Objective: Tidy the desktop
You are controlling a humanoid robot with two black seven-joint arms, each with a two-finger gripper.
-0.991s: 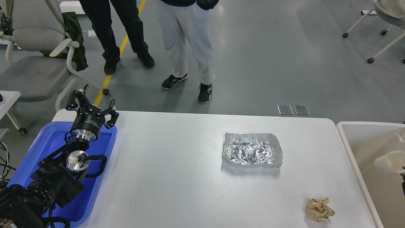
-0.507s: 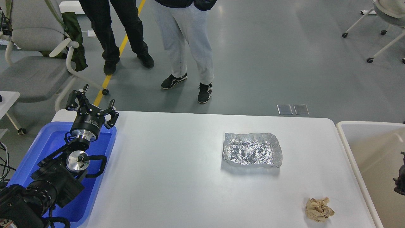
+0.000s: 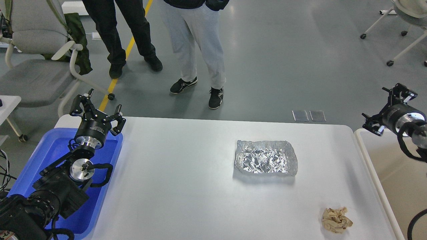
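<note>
The white desktop [image 3: 186, 186] carries a crumpled sheet of silver foil [image 3: 266, 157] right of centre and a crumpled beige paper ball [image 3: 336, 220] near the front right corner. My left gripper [image 3: 96, 107] is open and empty, raised over the far end of the blue tray [image 3: 50, 150] at the desktop's left side. My right gripper [image 3: 376, 104] is open and empty, held high above the far left corner of the beige bin [image 3: 397, 180], well away from the foil and the paper ball.
Two people stand just beyond the desktop's far edge [image 3: 196, 50]. A grey office chair [image 3: 36, 63] stands at the back left and a white chair base [image 3: 400, 36] at the back right. The bin adjoins the desktop's right edge.
My right arm has come up from low over the bin to high above its far corner. A pale cup-like thing seen over the bin one second ago no longer shows. The left arm has not moved.
</note>
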